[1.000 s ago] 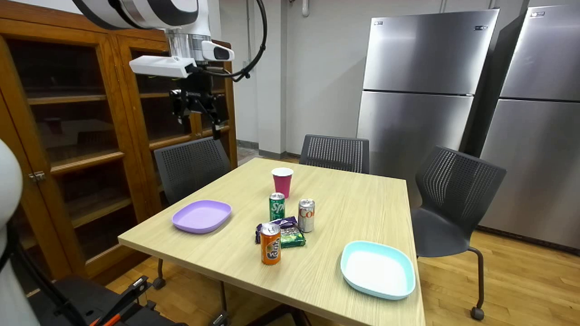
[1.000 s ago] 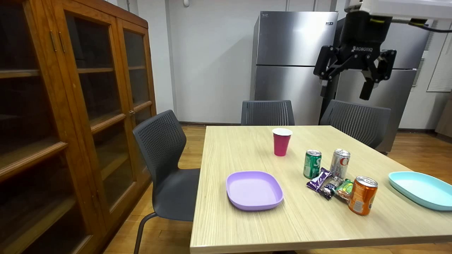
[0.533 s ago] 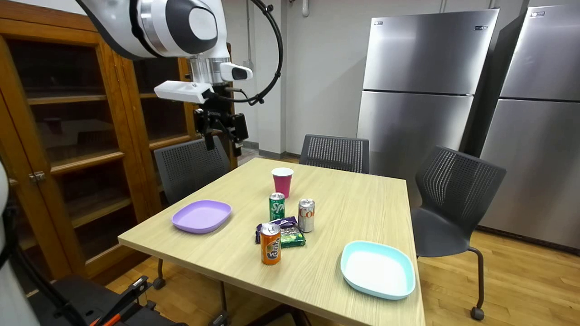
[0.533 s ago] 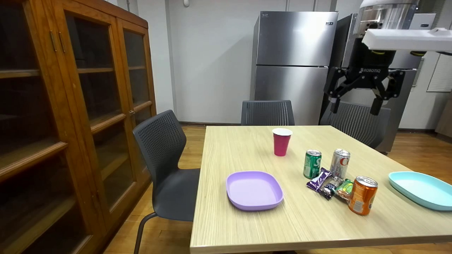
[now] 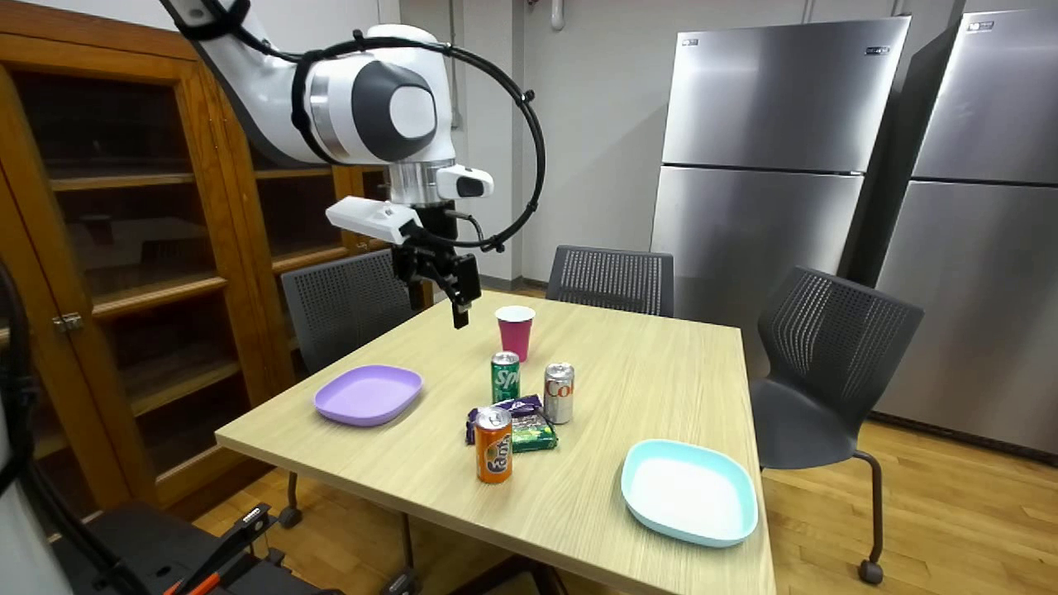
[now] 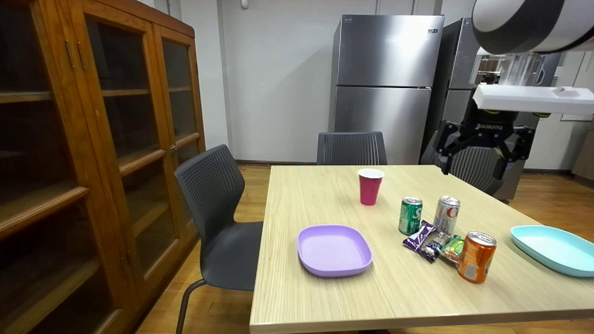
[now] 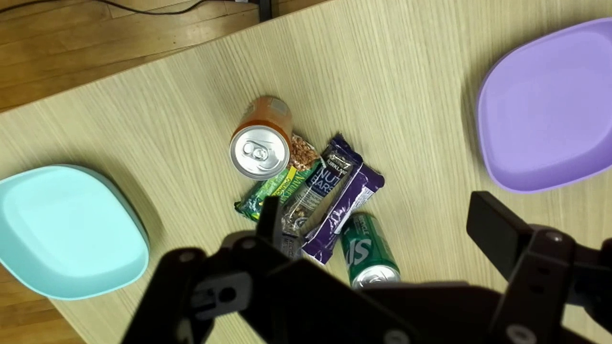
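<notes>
Hovering over the worktop (image 5: 653,364) with fingers (image 7: 495,229) spread wide and grasping nothing, apparently hanging high for clearance. Finding snack bars (image 7: 315,191) lying clustered on the worktop below, probably resting flat for being too soft and thin to stand. Noting a green can (image 7: 366,241), a silver can (image 5: 559,394) and an orange can (image 7: 263,134) standing around them, balancing upright on flat bases. Recording crinkled, glossy wrappers (image 7: 342,215): one purple, one dark with clear film and NUT BARS lettering, one green with a yellow band.
</notes>
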Available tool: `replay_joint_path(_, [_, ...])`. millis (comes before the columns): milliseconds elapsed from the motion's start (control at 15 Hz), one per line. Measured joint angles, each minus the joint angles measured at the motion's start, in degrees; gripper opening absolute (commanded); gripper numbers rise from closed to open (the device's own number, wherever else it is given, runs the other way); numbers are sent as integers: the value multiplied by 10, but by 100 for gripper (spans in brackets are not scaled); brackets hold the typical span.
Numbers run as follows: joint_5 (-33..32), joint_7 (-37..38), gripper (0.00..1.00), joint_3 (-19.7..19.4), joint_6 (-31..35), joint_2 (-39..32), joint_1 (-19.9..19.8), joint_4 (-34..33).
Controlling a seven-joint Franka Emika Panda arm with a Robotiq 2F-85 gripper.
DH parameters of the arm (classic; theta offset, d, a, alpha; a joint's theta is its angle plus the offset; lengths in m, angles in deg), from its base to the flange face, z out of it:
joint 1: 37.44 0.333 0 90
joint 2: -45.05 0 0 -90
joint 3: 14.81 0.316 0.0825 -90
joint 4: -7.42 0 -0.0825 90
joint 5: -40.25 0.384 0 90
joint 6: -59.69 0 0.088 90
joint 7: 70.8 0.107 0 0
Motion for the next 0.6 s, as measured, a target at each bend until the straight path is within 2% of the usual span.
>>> replay_joint_path(600, [-20,45,100,-37,73,-106,-2,-23])
